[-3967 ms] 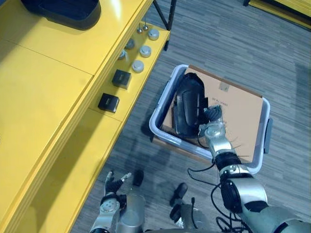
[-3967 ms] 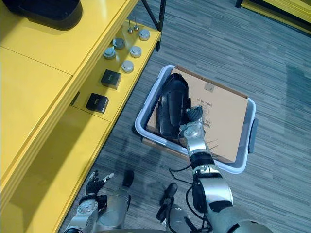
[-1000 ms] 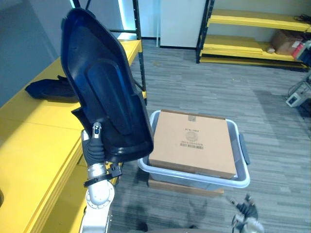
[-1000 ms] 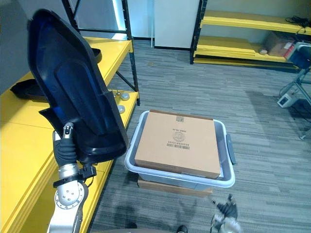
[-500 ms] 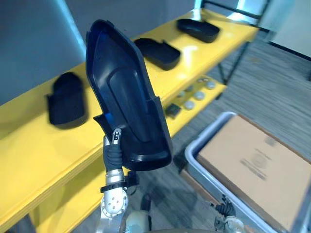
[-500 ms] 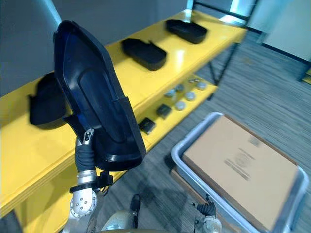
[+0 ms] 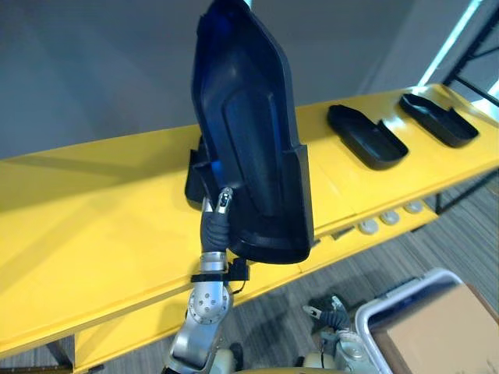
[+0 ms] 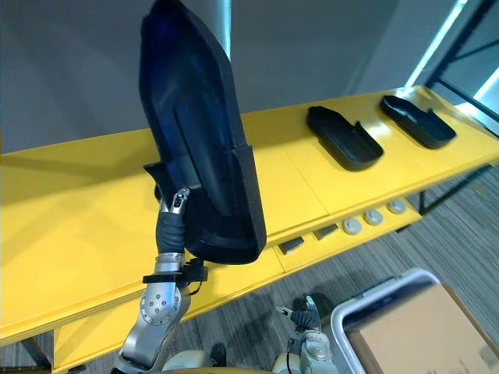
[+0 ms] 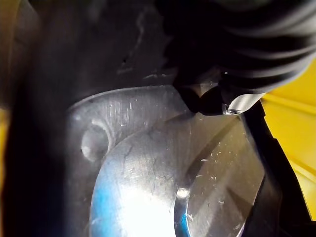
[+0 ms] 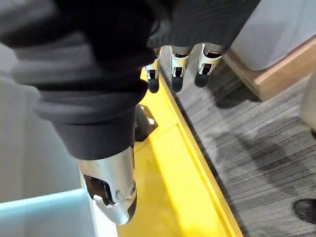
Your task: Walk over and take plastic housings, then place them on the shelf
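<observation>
Left eye view: nearest, low by the grey bin (image 7: pixel 387 302) with its cardboard box (image 7: pixel 446 336), the right robot hand (image 10: pixel 177 66) hangs idle, and its own wrist view shows the fingers loose and straight, holding nothing. Left of it the left arm rises upright, and the left robot hand (image 7: pixel 213 226) grips the lower end of the black plastic housing (image 7: pixel 249 132), thumb pressed on the near face. The housing stands tall and nearly on end above the yellow shelf (image 7: pixel 93 210).

The step in hand looks like the carry leftward along the shelf; next comes the set-down. Done well, it would mean tipping the tall housing forward over bare yellow shelf, lowering its far end first and laying it flat. It should stay well left of the two housings (image 7: pixel 366 136) already lying farther right. The thumb should let go only once the shelf bears the weight.
</observation>
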Tool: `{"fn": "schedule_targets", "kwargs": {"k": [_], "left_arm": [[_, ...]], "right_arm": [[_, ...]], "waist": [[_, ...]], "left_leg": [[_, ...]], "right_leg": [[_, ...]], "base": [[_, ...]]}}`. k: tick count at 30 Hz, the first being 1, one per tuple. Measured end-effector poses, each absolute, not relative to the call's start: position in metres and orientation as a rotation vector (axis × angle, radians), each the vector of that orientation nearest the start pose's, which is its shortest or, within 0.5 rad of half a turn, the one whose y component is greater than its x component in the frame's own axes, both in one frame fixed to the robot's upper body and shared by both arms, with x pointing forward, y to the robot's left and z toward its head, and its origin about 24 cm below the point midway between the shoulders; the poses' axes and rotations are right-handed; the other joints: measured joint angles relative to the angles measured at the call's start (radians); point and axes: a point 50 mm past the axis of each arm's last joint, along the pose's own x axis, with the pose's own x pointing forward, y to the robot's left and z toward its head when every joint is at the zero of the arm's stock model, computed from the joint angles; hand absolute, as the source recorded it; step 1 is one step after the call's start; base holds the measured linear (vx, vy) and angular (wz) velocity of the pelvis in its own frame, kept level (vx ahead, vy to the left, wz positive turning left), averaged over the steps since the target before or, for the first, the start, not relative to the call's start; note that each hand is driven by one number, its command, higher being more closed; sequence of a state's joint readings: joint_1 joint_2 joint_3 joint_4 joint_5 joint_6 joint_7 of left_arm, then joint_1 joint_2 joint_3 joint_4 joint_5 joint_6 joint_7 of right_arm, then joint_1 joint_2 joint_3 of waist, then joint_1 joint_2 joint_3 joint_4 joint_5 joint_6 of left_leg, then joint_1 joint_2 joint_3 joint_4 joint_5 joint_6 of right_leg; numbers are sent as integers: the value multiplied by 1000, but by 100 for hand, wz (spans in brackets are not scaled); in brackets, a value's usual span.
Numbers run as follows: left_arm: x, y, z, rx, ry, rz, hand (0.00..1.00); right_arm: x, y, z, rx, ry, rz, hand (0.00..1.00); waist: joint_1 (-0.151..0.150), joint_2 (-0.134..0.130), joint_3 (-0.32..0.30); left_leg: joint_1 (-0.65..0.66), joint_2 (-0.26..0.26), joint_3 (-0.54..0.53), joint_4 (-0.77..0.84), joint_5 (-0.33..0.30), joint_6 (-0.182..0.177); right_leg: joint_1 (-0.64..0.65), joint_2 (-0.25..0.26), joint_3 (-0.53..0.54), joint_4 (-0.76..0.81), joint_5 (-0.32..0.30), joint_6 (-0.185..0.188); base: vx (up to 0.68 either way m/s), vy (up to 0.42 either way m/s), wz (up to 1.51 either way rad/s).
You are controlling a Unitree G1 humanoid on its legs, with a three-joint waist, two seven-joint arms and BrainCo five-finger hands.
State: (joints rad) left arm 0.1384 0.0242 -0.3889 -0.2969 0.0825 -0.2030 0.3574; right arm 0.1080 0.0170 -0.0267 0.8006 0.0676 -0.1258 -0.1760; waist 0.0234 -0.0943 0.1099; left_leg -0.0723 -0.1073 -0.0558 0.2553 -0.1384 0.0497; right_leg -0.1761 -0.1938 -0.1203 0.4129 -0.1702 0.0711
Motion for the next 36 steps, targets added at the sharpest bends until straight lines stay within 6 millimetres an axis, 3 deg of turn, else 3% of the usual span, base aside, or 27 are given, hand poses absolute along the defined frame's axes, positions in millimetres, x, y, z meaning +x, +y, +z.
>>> {"fn": "schedule_targets", "kwargs": {"k": [1, 3, 8, 13, 14, 16, 18, 19, 21, 23, 24, 25, 26, 27, 28, 31, 32, 34, 35, 36], "left_arm": [[209, 85, 99, -84, -365, 17, 100], [206, 86, 98, -93, -361, 30, 100], [200, 91, 89, -90, -316, 60, 100], [199, 101, 85, -79, -301, 105, 100], [200, 107, 85, -71, -299, 131, 100], [199, 120, 84, -56, -297, 187, 100], [198, 131, 82, -55, -284, 250, 100], [198, 133, 81, -58, -282, 259, 100], [197, 134, 78, -71, -265, 260, 100], [197, 133, 75, -72, -257, 255, 100], [197, 132, 74, -74, -251, 254, 100], [199, 131, 71, -82, -236, 255, 100], [202, 134, 67, -69, -223, 256, 100], [202, 137, 64, -64, -211, 265, 100], [202, 140, 60, -61, -190, 276, 100], [203, 140, 59, -46, -189, 261, 100], [203, 140, 60, -33, -193, 246, 100], [202, 138, 59, -22, -187, 229, 100], [202, 138, 54, -10, -169, 213, 100], [202, 136, 51, -3, -154, 207, 100]], "right_arm": [[144, -162, -131, 21, 782, -244, 0], [146, -162, -129, 21, 770, -243, 0], [147, -165, -126, 14, 749, -248, 0], [131, -176, -131, -9, 788, -272, 0], [128, -176, -132, -8, 796, -274, 0], [129, -178, -132, -10, 792, -281, 0], [135, -182, -130, -24, 780, -284, 0], [136, -184, -130, -29, 782, -285, 0], [134, -190, -134, -55, 814, -304, 0], [134, -193, -136, -66, 828, -304, 0], [134, -195, -137, -71, 833, -305, 0], [132, -200, -139, -81, 852, -315, 0], [131, -191, -143, -62, 881, -298, 0], [128, -186, -145, -51, 896, -294, 0], [123, -180, -149, -37, 922, -288, 0], [120, -179, -150, -35, 931, -290, 0], [122, -179, -149, -37, 924, -287, 0], [125, -182, -147, -61, 911, -279, 0], [124, -183, -146, -62, 906, -277, 0], [121, -185, -146, -67, 906, -279, 0]], "waist": [[15, 2, 2], [48, 32, -8], [45, 35, -22], [42, 38, -22], [44, 38, -22], [38, 44, -17], [44, 50, -11], [43, 50, -10], [26, 52, -11], [1, 59, -16], [-11, 69, -22], [-19, 82, -42], [-39, 50, -42], [-39, 50, -37], [-36, 29, -36], [-34, 31, -30], [-28, 33, -30], [-15, 53, -21], [-15, 64, -4], [-14, 61, -2]], "left_leg": [[0, 3, 1, 25, -23, -19], [-2, 54, 9, 39, -42, -48], [29, 129, 29, -14, -35, -79], [13, 131, -33, -42, -12, -112], [-1, 125, -55, -35, -9, -118], [-38, 169, 43, 5, -38, -116], [-97, 274, 229, 131, -55, -84], [-104, 290, 241, 158, -61, -75], [-92, 366, 241, 222, -67, -71], [-51, 408, 197, 157, -45, -88], [-35, 413, 177, 106, -25, -109], [-7, 380, 137, 36, -53, -206], [-30, 333, 134, 41, -56, -214], [-39, 319, 131, 49, -59, -209], [-49, 295, 126, 84, -69, -194], [-78, 265, 127, 180, -126, -168], [-98, 263, 140, 216, -150, -156], [-117, 260, 174, 214, -164, -123], [-92, 240, 184, 194, -148, -102], [-78, 228, 180, 180, -142, -96]], "right_leg": [[23, -3, -19, -33, 8, 18], [60, 50, -27, -103, 32, -7], [111, 127, -41, -203, 73, -54], [133, 130, -109, -226, 74, -58], [138, 122, -141, -224, 70, -62], [134, 105, -191, -214, 68, -64], [86, 65, -217, -167, 53, -62], [77, 47, -219, -154, 47, -59], [67, -14, -220, -134, 45, -20], [65, -54, -222, -131, 63, 28], [63, -63, -224, -135, 74, 46], [51, -84, -226, -161, 109, 88], [64, -112, -224, -214, 160, 98], [74, -113, -232, -240, 182, 103], [111, -118, -248, -295, 225, 99], [134, -137, -255, -324, 302, 81], [111, -143, -244, -306, 314, 53], [63, -138, -202, -286, 344, -49], [13, -108, -112, -57, 176, 30], [4, -78, -69, 21, 77, 42]], "base": [[116, -157, 48], [114, -226, -4], [40, -184, -13], [-12, -92, 37], [-54, -14, 84], [-79, 18, 81], [-109, 127, 49], [-103, 232, 33], [-94, 333, 37], [-56, 411, 30], [-15, 513, 21], [10, 489, 22], [12, 550, 19], [38, 327, 22], [18, 272, 12], [-32, 272, 1], [-104, 286, -32], [-187, 303, -41], [-153, 251, -25], [-80, 132, -10]]}}
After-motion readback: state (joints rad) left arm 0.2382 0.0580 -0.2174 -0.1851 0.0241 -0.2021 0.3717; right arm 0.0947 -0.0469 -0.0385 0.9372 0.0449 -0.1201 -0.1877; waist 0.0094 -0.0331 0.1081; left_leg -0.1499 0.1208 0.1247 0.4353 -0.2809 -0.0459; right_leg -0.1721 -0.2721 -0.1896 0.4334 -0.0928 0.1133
